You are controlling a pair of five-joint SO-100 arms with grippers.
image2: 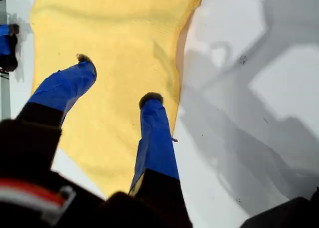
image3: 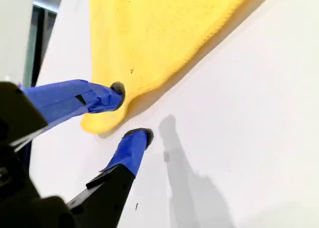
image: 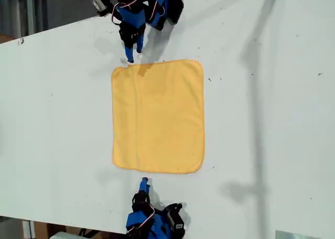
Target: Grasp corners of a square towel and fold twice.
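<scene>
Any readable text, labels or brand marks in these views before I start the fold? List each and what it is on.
None can be read.
Towel: plain yellow, no print; no tag visible in any view.
Table: only small dark specks, no writing.
My first hand and my second hand: blue fingers, no markings.

The towel (image: 157,116) is soft yellow-orange cloth with a fine, nubbly pile — matt, faintly creased. The worktop (image: 272,118) beneath looks smooth, white and matt, with a few dark specks. The fingers (image2: 157,133) are wrapped in blue tape — dull, slightly wrinkled — over black plastic.
</scene>
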